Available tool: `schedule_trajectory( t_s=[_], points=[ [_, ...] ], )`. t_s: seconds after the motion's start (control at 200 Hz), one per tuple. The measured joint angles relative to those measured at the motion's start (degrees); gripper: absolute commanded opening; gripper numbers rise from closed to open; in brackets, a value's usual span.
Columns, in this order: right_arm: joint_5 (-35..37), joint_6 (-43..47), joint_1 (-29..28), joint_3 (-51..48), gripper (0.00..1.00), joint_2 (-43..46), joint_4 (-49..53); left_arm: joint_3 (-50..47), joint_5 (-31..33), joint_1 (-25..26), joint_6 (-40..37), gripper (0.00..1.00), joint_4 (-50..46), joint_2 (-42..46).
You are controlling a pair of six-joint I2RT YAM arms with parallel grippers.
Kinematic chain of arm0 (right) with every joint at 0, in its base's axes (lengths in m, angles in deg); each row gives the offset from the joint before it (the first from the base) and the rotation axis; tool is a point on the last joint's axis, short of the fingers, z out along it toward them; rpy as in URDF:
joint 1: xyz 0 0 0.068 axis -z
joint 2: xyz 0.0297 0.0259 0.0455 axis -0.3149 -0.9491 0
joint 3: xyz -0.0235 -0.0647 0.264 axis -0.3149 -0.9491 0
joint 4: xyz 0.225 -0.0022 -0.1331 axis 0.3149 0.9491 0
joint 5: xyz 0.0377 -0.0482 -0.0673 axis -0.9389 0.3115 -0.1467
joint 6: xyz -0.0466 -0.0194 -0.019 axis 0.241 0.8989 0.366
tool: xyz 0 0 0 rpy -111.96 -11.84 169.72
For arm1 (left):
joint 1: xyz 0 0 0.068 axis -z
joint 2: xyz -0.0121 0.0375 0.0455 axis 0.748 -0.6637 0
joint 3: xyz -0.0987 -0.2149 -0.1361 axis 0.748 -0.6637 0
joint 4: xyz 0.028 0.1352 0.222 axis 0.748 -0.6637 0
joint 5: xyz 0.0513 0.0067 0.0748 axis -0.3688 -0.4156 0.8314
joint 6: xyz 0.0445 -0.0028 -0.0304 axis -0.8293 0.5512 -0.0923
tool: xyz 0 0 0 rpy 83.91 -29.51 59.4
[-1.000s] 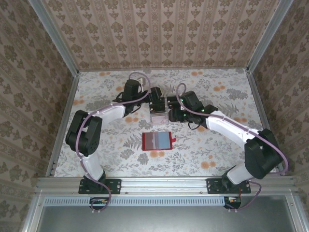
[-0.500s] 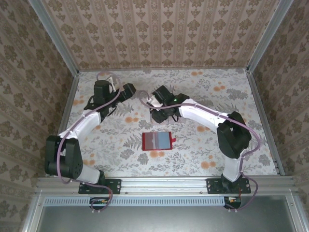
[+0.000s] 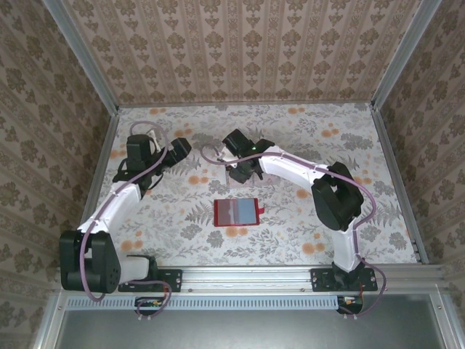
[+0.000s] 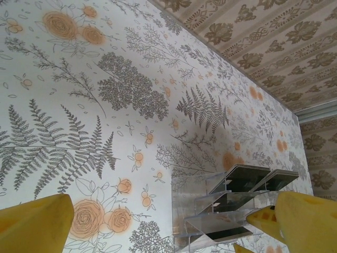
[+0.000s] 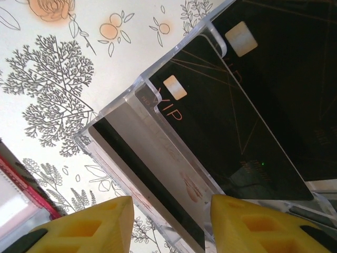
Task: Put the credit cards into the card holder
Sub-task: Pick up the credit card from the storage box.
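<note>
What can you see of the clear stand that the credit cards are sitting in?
The stand looks like clear plastic, stepped in three tiers with rounded tabs at the slots. It stands upright on the floral table, beyond the red card holder. The tiers hold leaning credit cards, among them two black cards with chips, one reading VIP, and a front card showing a pale face with a black stripe. The right pincer is open astride the front card's edge; contact is unclear.
</note>
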State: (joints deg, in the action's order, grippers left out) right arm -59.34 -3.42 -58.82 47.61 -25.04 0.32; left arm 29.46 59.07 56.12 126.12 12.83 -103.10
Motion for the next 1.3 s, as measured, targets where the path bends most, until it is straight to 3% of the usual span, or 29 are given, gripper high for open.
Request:
schedule_trajectory(
  t_s=[0.675, 1.05, 1.3],
  points=[
    [1.7, 4.2, -0.4, 3.3, 0.15, -2.7, 0.0, -2.3, -0.5, -1.1, 0.0, 1.00, 0.0, 0.6],
    [1.6, 5.6, -1.3, 3.9, 0.19, -4.1, 0.0, -2.5, -0.6, -1.1, 0.0, 1.00, 0.0, 0.6],
    [1.6, 7.5, -1.8, 3.9, 0.06, -4.4, 0.2, -2.5, -0.6, -1.1, 0.0, 1.00, 0.0, 0.6]
  ],
)
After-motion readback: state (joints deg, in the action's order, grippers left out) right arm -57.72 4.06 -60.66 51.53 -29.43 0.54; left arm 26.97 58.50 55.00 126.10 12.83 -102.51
